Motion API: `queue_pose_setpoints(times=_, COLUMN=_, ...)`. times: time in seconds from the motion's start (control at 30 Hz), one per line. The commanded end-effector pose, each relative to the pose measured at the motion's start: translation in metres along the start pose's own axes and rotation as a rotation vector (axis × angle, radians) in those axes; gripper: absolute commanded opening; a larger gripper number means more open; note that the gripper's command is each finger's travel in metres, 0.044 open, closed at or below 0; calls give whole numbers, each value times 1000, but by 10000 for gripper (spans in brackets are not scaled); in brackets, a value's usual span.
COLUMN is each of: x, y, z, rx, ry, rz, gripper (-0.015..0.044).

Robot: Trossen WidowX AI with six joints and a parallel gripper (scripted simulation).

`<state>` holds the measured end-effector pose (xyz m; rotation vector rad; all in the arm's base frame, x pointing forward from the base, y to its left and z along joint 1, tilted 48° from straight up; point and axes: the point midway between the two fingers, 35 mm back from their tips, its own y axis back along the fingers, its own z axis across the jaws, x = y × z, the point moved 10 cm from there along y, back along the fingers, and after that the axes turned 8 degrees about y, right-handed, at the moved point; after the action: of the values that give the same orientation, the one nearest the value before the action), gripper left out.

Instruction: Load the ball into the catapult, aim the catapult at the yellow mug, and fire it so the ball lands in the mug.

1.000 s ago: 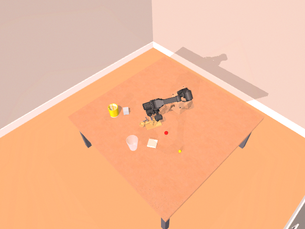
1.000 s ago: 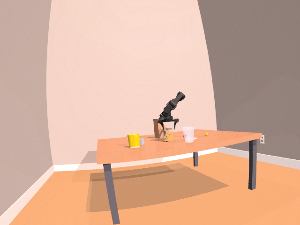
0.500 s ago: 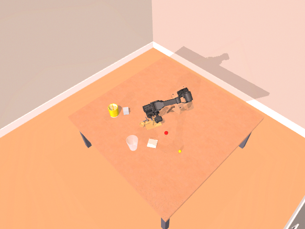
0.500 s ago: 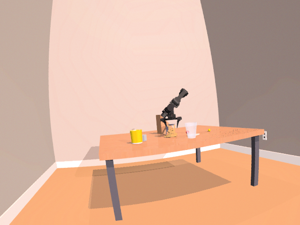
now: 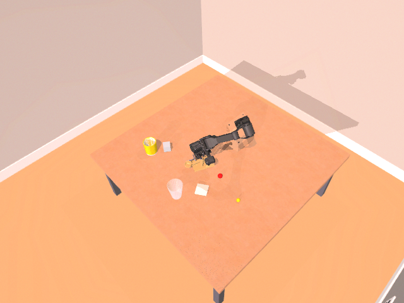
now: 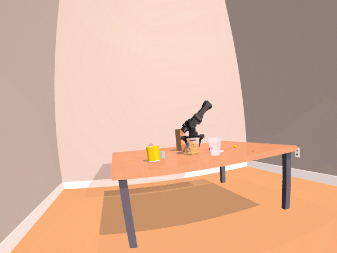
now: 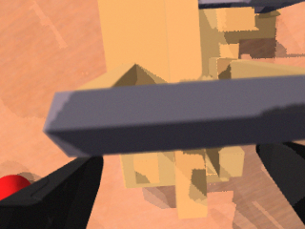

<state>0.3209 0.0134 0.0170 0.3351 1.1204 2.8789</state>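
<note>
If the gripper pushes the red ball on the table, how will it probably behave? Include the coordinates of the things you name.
The red ball (image 5: 219, 175) (image 7: 13, 187) would likely roll at a light push, being round. It looks smooth, so it may slip from a grasp made off its middle.
</note>
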Motion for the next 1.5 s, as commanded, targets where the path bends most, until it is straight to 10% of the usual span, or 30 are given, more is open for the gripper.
queue_pose_setpoints(times=0.0, x=2, y=-8, z=0, rx=-4, ry=-7, rz=4, gripper=440)
queue_pose_setpoints(times=0.13, x=2, y=-10, z=0, rx=-5, ry=-7, rz=4, gripper=440)
queue_pose_setpoints(times=0.53, x=1, y=-7, z=0, rx=-1, ry=0, rz=2, gripper=125)
queue_pose_setpoints(times=0.83, x=0, y=32, z=0, rx=3, ry=-1, rz=2, gripper=0)
queue_pose_setpoints(times=1.47, x=0, y=49, z=-83, rx=29, ry=401, rz=-5, gripper=0)
